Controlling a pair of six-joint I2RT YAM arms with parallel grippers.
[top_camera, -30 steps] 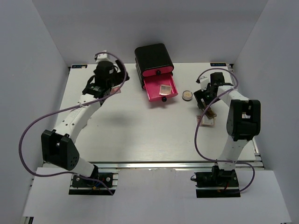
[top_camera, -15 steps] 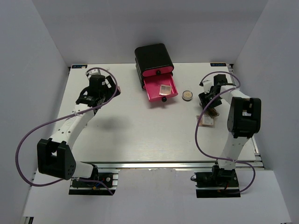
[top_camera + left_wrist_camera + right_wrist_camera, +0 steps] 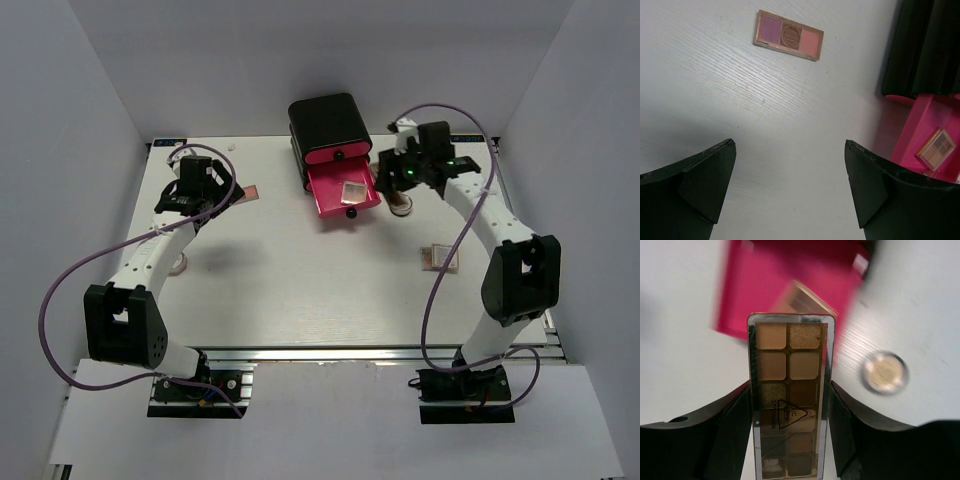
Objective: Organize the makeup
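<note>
White bench [image 3: 300,290]. Brown palette [image 3: 788,365] grasped by right end effector [image 3: 790,405], beside pink drawer [image 3: 325,195] at 12 o'clock; placement inside likely required next. Left end effector [image 3: 790,145] released.

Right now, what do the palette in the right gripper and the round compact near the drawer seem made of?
Brown palette: likely plastic with a glossy silvery rim that catches light; its pans look like pressed powder, some matte, some glittery. Round compact: shiny gold-toned metal or metallised plastic, going by its bright rim; blur leaves that open.
</note>
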